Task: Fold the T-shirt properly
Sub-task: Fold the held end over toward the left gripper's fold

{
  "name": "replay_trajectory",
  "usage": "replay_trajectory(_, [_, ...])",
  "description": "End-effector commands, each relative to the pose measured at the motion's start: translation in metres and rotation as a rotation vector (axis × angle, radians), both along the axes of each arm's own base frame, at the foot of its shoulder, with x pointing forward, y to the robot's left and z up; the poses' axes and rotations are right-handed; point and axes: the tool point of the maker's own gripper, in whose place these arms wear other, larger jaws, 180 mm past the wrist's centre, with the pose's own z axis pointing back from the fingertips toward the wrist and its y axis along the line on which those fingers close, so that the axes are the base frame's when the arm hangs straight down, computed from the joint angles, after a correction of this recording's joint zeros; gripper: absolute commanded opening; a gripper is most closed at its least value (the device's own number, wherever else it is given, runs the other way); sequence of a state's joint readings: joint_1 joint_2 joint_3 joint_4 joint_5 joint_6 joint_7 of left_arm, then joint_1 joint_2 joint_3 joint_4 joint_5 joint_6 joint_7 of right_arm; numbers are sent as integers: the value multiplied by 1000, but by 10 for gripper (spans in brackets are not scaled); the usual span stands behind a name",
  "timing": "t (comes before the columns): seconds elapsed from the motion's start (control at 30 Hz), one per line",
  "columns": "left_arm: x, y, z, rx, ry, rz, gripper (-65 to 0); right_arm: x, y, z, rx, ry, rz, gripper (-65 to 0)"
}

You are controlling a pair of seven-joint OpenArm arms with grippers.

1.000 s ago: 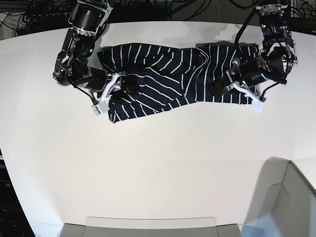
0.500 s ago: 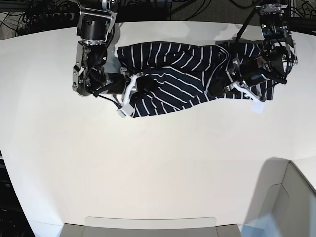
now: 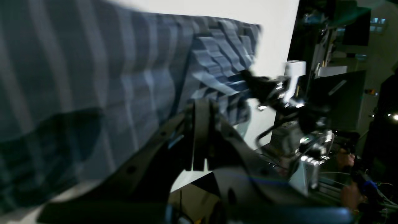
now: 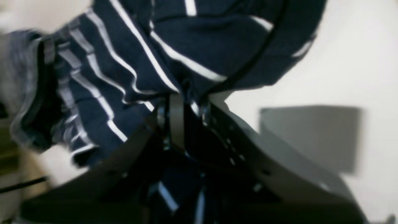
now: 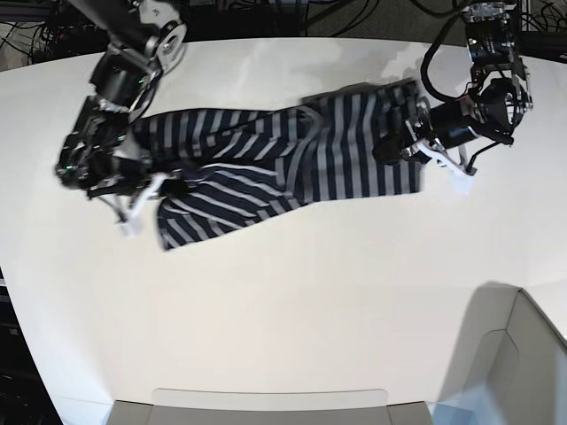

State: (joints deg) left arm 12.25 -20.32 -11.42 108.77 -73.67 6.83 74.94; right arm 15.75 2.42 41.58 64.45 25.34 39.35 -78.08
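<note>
1. White worktop (image 5: 292, 301) fills the base view, cables along the top edge.
2. T-shirt (image 5: 292, 168) stretches across upper centre.
3. Only my right fingers (image 5: 173, 189) pinch its cloth.
4. Grey bin (image 5: 509, 372) sits lower right.

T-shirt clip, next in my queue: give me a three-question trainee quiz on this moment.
1. True or false: the T-shirt lies neatly folded in a square.
2. Which gripper holds fabric? A) left gripper only B) right gripper only C) both
3. Fill in: the shirt is stretched out above a white ____.

Key: 1 false, it is spread long between the arms. 2 B, only the right wrist view shows shut fingers pinching striped cloth. 3 table.
</note>
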Motion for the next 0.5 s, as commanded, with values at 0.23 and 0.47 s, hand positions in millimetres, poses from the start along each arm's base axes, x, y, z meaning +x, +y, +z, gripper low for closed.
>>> replay_trajectory(0.23, [3,-2,10,-18,-20,-12,-650,6,-102,27,-156,-21,-158,-650])
replay_trajectory(0.47, [4,2,11,-11,-25,-6,-650,14,-138,60,-224,-111,-233,-650])
